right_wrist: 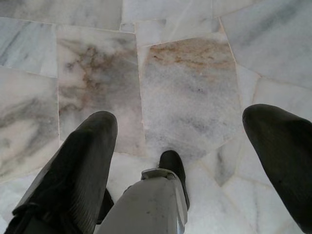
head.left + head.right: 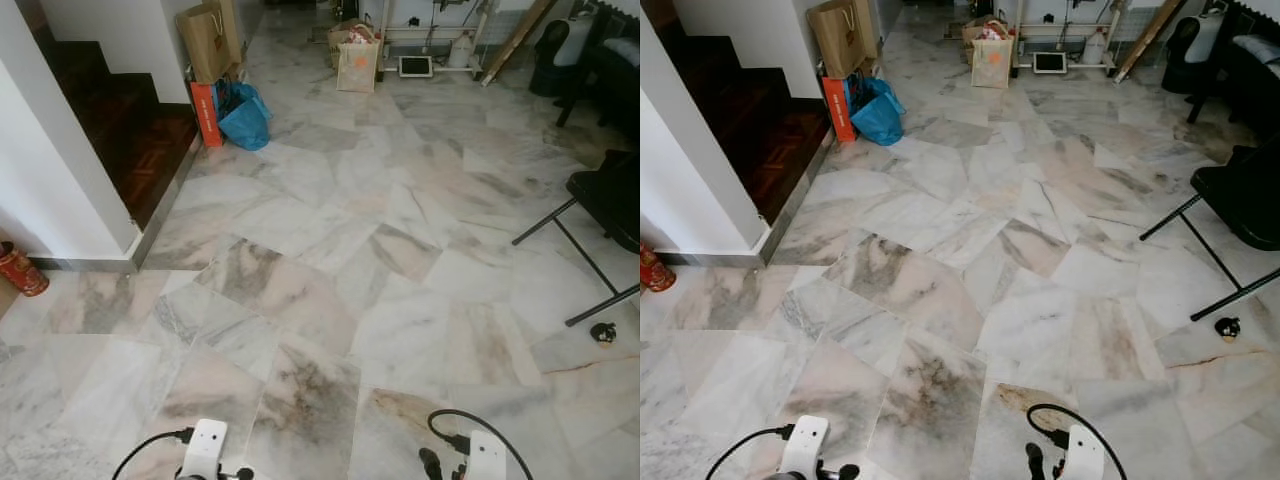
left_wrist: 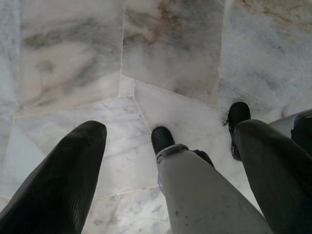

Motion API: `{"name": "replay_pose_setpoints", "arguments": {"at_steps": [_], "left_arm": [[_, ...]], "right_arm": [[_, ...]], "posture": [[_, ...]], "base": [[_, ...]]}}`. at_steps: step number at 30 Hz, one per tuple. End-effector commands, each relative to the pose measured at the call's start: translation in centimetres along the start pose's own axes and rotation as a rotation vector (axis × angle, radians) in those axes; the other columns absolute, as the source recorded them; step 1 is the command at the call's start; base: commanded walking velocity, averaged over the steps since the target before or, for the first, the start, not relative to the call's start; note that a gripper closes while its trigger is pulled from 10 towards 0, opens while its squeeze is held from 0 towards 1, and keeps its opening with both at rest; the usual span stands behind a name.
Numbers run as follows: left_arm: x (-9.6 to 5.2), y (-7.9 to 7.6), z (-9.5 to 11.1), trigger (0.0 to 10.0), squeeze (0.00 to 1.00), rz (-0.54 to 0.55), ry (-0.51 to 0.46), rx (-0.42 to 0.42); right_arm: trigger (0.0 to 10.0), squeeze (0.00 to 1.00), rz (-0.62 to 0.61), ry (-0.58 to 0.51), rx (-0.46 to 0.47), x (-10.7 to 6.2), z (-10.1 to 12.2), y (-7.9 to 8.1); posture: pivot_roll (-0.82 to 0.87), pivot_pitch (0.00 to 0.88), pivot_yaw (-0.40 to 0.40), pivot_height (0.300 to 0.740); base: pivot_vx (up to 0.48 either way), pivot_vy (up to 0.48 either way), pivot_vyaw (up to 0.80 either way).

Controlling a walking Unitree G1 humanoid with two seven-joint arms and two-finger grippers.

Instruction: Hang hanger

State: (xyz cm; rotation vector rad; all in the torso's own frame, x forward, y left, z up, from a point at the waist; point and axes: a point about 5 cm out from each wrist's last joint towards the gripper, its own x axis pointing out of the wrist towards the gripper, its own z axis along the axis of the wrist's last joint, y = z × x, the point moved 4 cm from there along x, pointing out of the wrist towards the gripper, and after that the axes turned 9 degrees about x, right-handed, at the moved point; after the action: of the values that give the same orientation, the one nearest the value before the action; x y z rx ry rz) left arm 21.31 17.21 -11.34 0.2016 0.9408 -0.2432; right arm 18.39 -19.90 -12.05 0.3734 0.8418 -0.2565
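Left eye view: a wide floor of pale marble slabs veined grey and pink (image 2: 330, 300) spreads ahead; at the left a white wall corner (image 2: 60, 190) stands beside dark wooden stair steps (image 2: 130, 130); a red cylindrical tin (image 2: 20, 270) sits at the wall's foot; farther back a tall brown paper bag (image 2: 208, 38) leans by the stairs, with an orange flat box (image 2: 206, 113) and a crumpled blue plastic bag (image 2: 244, 116) just beside it; a beige printed paper bag (image 2: 357, 62) stands deeper in the room; a black folding chair with thin metal legs (image 2: 600, 215) is at the right edge, and a small dark object (image 2: 603, 332) lies on the floor near its legs; both white wrists with black cables poke in at the bottom edge.

Right eye view: the same scene; no hanger can be made out anywhere.

Left wrist view: the left pincer (image 3: 170, 161) hangs over the marble, its two black fingers (image 3: 63, 180) spread wide apart, holding nothing; a silver robot leg ending in a black foot (image 3: 195, 190) shows between them.

Right wrist view: the right pincer (image 1: 187, 146) likewise points down at the floor, black fingers (image 1: 78, 170) wide apart and empty; a silver leg with a black foot (image 1: 151, 204) stands between them.
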Motion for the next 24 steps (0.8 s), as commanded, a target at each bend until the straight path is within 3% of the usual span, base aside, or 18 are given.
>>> {"name": "replay_pose_setpoints", "arguments": {"at_steps": [1, 16, 24], "left_arm": [[-0.1, 0.0, -0.7, 10.0, 0.0, -0.002, 0.021, 0.026], [-0.2, -0.3, -1.0, 10.0, 0.0, -0.011, 0.027, 0.028], [-0.3, -0.2, -1.5, 10.0, 0.0, -0.013, 0.038, 0.03]], "right_arm": [[10.0, 0.0, -0.009, 0.015, 0.003, -0.2, -0.6, -0.1], [10.0, 0.0, -0.016, 0.061, 0.001, -0.5, -2.1, -0.1], [10.0, 0.0, -0.008, 0.054, -0.01, -0.4, -1.7, -0.2]], "posture": [[-0.03, 0.0, 0.04, 0.74], [-0.03, 0.0, 0.039, 0.74], [-0.03, 0.0, 0.036, 0.74]], "base": [[-0.262, 0.0, 0.0], [-0.304, 0.0, 0.0], [-0.315, 0.0, 0.0]]}}
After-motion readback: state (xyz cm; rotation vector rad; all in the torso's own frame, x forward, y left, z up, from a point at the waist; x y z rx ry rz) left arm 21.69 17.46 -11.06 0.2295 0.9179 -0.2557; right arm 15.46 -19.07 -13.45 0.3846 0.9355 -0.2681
